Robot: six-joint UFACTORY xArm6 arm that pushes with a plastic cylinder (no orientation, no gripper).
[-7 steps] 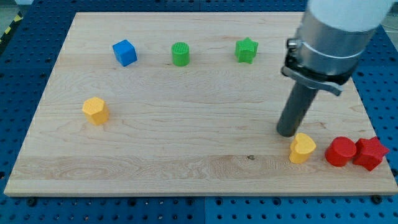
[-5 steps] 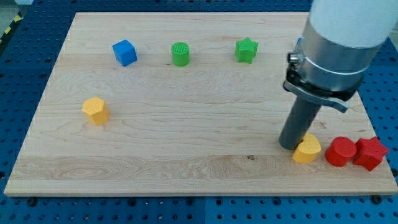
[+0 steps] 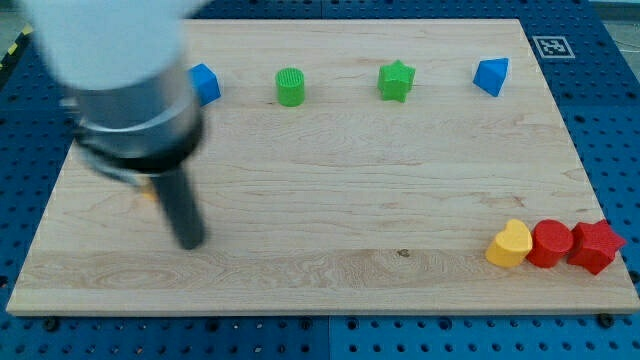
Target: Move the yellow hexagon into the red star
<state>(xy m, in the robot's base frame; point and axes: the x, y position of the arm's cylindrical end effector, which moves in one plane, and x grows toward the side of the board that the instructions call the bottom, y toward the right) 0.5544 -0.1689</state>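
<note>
The yellow hexagon (image 3: 147, 191) is almost entirely hidden. Only a thin yellow sliver peeks out at the left edge of the blurred rod, too little to make out its shape. It sits just up and to the view's left of my tip (image 3: 188, 244), close by, but I cannot tell if the two are touching. The tip is a bare rod end, with no jaws to part or close and nothing clamped. It is sweeping fast just over the wooden board (image 3: 330, 200).

Now the relation that matters. The red star (image 3: 597, 246) is far off to the view's right of my tip, at about the same level, near the board's lower right corner. So the hexagon's target lies to the right, yet my tip is on the hexagon's right and lower side. By my reading that is the wrong side for a push. The tip would need to get round to the hexagon's left before driving it across.

There is traffic in front of the goal, too. A red cylinder (image 3: 551, 243) sits pressed against the star's left side. A yellow heart (image 3: 511, 243) sits against the cylinder, the nearest of the three to my tip. A straight run along this line would likely meet the heart first.

Up above my tip, a blue cube (image 3: 206, 82) shows beside the arm's body. To its right sit a green cylinder (image 3: 290, 87), a green star (image 3: 396, 80) and a blue wedge-like block (image 3: 491, 75), all well clear of the route.
</note>
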